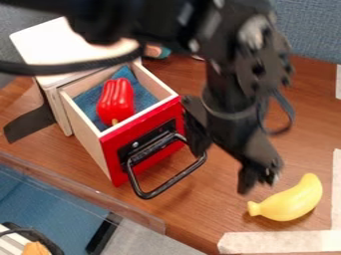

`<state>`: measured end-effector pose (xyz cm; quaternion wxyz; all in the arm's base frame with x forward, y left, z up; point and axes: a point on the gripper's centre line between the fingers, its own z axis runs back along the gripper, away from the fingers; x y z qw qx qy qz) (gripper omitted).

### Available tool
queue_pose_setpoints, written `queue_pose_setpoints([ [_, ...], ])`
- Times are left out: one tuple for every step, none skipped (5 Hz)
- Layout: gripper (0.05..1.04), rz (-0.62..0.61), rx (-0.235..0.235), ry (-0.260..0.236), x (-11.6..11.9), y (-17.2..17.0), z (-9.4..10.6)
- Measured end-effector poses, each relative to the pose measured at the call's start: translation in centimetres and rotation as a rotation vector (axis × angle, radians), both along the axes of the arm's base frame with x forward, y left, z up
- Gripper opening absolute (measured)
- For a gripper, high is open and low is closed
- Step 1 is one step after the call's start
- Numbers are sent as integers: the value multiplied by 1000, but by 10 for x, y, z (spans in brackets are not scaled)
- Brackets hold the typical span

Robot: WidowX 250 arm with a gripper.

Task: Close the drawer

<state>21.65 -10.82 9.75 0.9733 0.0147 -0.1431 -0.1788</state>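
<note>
Camera view: so the drawer (81, 134) is sticking well out of its box (41, 46), red front (116, 167) facing near right, with the gripper (224, 170) hanging just off the front's right side. Its fingers are spread with nothing pinched between them. The left one is right by the handle (172, 181), though I can't tell if they touch. My guess is it's heading down to the banana for a grab, with the drawer left open. The pepper (116, 102) lies on the cloth (86, 103) inside. The banana (288, 200) is near right. Black strip (30, 122) left of the box maybe keeps it from sliding, and the pale tape (286, 242) probably marks the work area. No writing I can make out anywhere, tbh.
</note>
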Motion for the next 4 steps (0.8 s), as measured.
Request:
queue_pose_setpoints([
  [1001,-63,-5,28,-3,-5,-18],
  [1001,-100,-25,50,-3,-3,-33],
  [1001,-108,-32,75,-3,2,-47],
  [1001,-113,-21,97,-5,10,-61],
])
